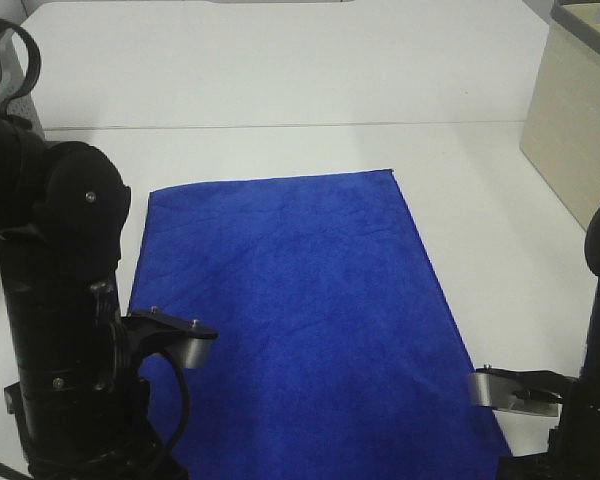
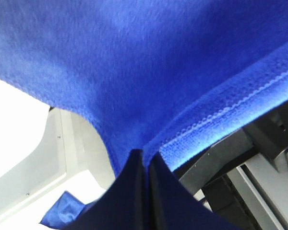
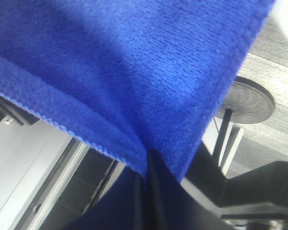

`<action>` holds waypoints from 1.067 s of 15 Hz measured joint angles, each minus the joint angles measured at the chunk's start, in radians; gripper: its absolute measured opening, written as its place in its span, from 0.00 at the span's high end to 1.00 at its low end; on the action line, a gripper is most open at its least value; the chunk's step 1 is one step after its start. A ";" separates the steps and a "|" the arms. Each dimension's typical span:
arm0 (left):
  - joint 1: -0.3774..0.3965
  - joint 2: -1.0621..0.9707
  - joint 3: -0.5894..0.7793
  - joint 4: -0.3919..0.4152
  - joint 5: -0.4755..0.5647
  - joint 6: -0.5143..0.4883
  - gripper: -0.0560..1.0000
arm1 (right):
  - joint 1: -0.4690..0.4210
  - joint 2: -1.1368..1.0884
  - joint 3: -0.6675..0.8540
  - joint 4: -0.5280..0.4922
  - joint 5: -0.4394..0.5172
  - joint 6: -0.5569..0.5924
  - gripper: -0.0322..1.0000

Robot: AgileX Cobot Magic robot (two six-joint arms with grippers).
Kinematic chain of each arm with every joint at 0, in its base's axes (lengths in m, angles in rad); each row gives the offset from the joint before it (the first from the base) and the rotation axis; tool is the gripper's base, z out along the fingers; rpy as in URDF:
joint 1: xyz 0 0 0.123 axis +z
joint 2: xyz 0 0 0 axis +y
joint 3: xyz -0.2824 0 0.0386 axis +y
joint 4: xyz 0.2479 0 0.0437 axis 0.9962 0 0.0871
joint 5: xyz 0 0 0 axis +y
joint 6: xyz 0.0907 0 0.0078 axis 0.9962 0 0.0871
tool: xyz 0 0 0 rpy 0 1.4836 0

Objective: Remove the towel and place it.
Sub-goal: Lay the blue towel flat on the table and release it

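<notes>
The royal-blue towel [image 1: 300,300] lies spread flat over the white table [image 1: 280,80], its far edge straight and its near edge running out of the bottom of the exterior high view. In the left wrist view my left gripper [image 2: 145,160] is shut on a near part of the towel [image 2: 134,72], beside its stitched hem. The right wrist view shows my right gripper [image 3: 146,163] shut on the towel [image 3: 134,62] close to a hemmed corner. Both pairs of fingertips are out of sight in the exterior high view, where only the black left arm [image 1: 60,300] and right arm [image 1: 590,380] show.
A grey perforated basket [image 1: 0,90] stands at the far left behind the left arm. A beige box [image 1: 575,120] stands at the far right. Past the held edge, the wrist views show the white table edge [image 2: 19,143] and a round stand foot [image 3: 247,100] on the floor.
</notes>
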 joint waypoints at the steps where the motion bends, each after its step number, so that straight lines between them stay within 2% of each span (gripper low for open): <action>1: 0.000 0.000 -0.019 0.000 0.002 0.000 0.95 | 0.000 0.005 0.000 -0.008 -0.009 0.000 0.95; 11: 0.000 0.210 -0.155 0.009 0.078 0.019 0.95 | 0.000 0.020 0.000 -0.015 -0.076 0.000 0.95; 16: 0.000 0.224 -0.184 0.010 0.103 0.020 0.95 | 0.000 0.099 -0.001 -0.015 -0.083 0.000 0.93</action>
